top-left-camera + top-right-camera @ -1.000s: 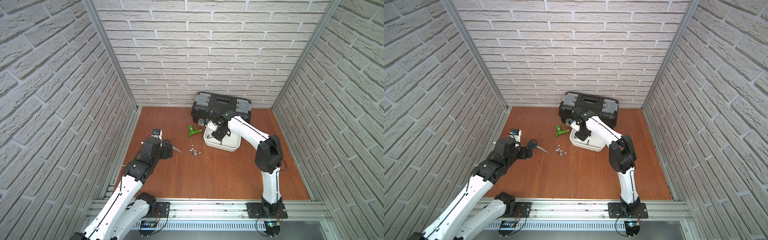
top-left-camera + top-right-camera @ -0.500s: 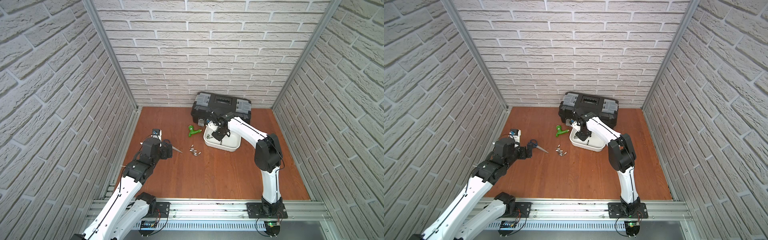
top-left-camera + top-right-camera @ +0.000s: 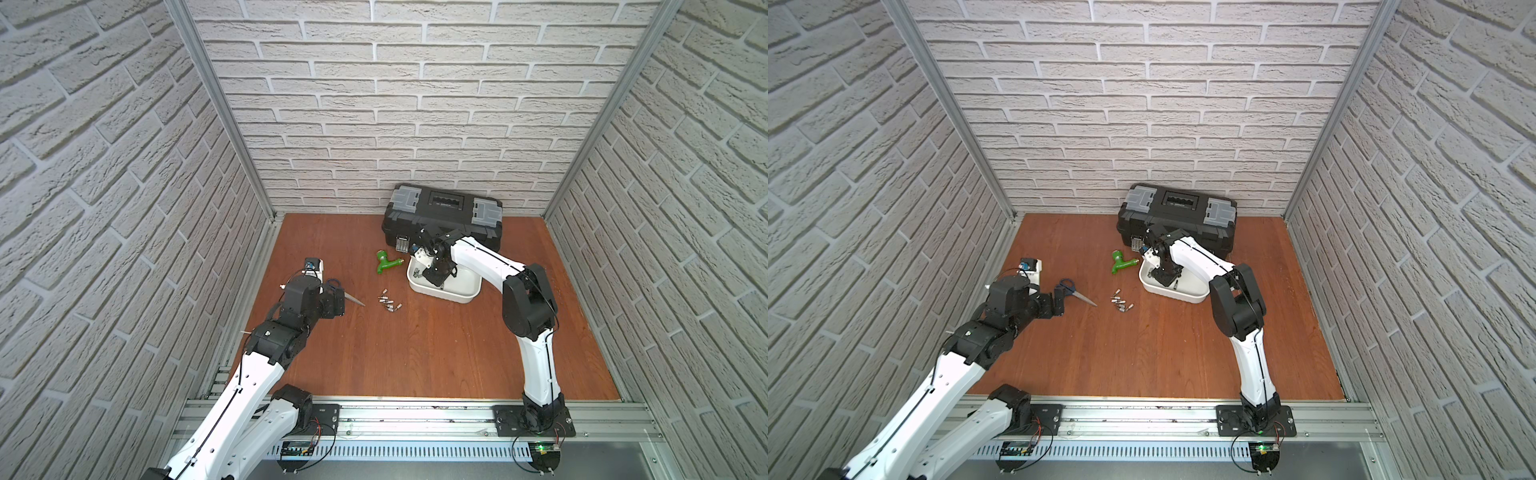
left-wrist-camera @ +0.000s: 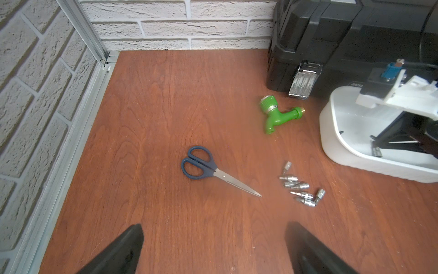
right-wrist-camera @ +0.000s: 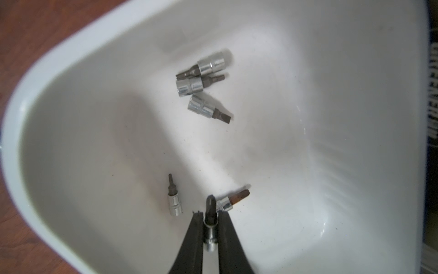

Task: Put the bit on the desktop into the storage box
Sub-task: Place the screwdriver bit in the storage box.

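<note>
Layout entry.
- Storage box (image 3: 444,296): stood on the table (image 3: 415,353), around the right pincer (image 5: 210,219).
- Held bit (image 5: 210,206): sat between that pincer's jaws, over the box floor.
- Pair of bits (image 5: 175,201): lay in the box, either side of the pincer tip.
- Cluster of three bits (image 5: 201,83): lay in the box, farther ahead of it.
- Toolbox (image 3: 444,208): stood close behind the box, beyond the right pincer.
- Tap (image 3: 386,264): lay just beside the box, toward the left pincer (image 4: 214,227).
- Loose bits (image 3: 387,302): lay on the table between both pincers.
- Scissors (image 4: 208,169): lay ahead of the left pincer, apart from it.
</note>
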{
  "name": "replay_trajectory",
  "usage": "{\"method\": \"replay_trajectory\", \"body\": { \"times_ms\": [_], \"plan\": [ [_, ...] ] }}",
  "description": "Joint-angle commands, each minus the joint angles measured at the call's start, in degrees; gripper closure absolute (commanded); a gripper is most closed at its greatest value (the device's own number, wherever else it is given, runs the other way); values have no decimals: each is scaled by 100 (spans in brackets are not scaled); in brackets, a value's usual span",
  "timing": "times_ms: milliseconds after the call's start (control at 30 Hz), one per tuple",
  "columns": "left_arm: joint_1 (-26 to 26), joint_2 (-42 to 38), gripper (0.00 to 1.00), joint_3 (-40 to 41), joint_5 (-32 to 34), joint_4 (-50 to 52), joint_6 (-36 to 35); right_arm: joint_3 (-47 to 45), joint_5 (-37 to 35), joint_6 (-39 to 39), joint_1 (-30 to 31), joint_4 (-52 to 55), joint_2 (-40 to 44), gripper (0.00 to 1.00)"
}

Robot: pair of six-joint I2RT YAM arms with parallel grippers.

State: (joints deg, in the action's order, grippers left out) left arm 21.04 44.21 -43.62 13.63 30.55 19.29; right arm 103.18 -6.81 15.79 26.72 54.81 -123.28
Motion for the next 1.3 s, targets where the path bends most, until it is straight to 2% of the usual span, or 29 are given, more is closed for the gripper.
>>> {"method": "replay_trajectory", "body": {
  "times_ms": [0,267,600,800,1267],
  "plan": [
    [-30,-52,2,-33,-18,-13,39,-77,6,-80,-22,-114,62,88],
    [-32,-64,2,-22,-3,-13,48,-129,-20,-94,-22,-205,322,66],
    [-30,-62,2,10,-22,-29,64,-157,24,-154,39,-135,863,60],
    [-34,-63,2,47,-35,-40,99,-54,102,-251,251,31,1250,53],
    [-32,-61,2,108,-11,-40,168,177,232,-720,1248,159,1618,16]
  ]
}}
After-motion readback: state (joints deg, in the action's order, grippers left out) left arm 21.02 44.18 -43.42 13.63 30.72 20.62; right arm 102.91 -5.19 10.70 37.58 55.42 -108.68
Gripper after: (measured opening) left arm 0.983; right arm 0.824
